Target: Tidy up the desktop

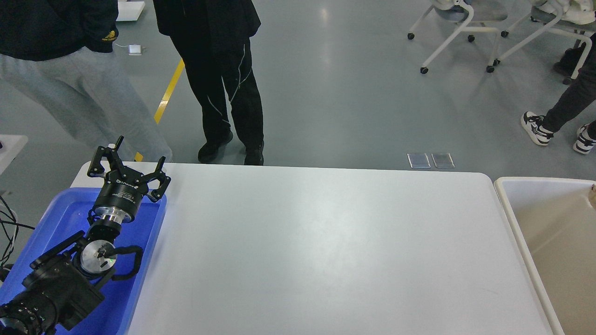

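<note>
A blue plastic tray [56,223] lies at the lower left of the frame. A beige-white bin [505,204] sits at the lower right edge. Two people [219,70] stand on the grey floor [349,93] at upper left, beside a yellow floor line [168,90]. White wheeled chairs [461,28] stand at upper right.

The desktop [326,242], a matte white top with rounded corners, is lying flat and spanning most of the view. A blue plastic tray [151,232] is resting on it at nine o'clock, overhanging the edge there. A beige-white bin [512,218] is standing at three o'clock, just beside the edge.
</note>
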Available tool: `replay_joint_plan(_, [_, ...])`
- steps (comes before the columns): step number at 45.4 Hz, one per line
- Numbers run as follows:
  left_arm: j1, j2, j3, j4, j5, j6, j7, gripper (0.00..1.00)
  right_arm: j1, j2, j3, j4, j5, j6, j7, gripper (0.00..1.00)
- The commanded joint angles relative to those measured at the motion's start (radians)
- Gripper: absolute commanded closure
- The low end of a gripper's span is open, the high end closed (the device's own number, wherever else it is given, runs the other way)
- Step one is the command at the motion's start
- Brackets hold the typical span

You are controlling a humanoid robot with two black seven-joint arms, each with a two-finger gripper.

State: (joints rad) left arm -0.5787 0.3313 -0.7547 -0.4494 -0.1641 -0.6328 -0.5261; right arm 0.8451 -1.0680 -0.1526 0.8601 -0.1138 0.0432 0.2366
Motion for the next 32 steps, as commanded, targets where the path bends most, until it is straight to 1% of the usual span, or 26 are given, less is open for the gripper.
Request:
replay_joint_plan(1, [0.000, 0.000, 0.000, 0.000, 0.000, -0.001, 0.000, 0.00, -0.230, 0.192, 0.209, -0.274, 0.060, 0.010, 0.007, 1.00])
replay_joint_plan(11, [0.000, 0.000, 0.000, 0.000, 0.000, -0.001, 0.000, 0.00, -0.253, 0.348, 0.235, -0.496, 0.060, 0.018, 0.006, 1.00])
replay_joint_plan(19, [0.000, 0.000, 0.000, 0.000, 0.000, -0.001, 0.000, 0.00, -0.253, 0.470, 0.229, -0.664, 0.060, 0.020, -0.005, 1.00])
replay_joint_plan(26, [0.000, 0.000, 0.000, 0.000, 0.000, -0.001, 0.000, 0.00, -0.253, 0.542, 0.223, -0.763, 0.059, 0.020, -0.007, 1.00])
replay_joint_plan(32, [0.000, 0.000, 0.000, 0.000, 0.000, -0.001, 0.000, 0.00, -0.259, 0.572, 0.222, -0.793, 0.057, 0.006, -0.007, 1.00])
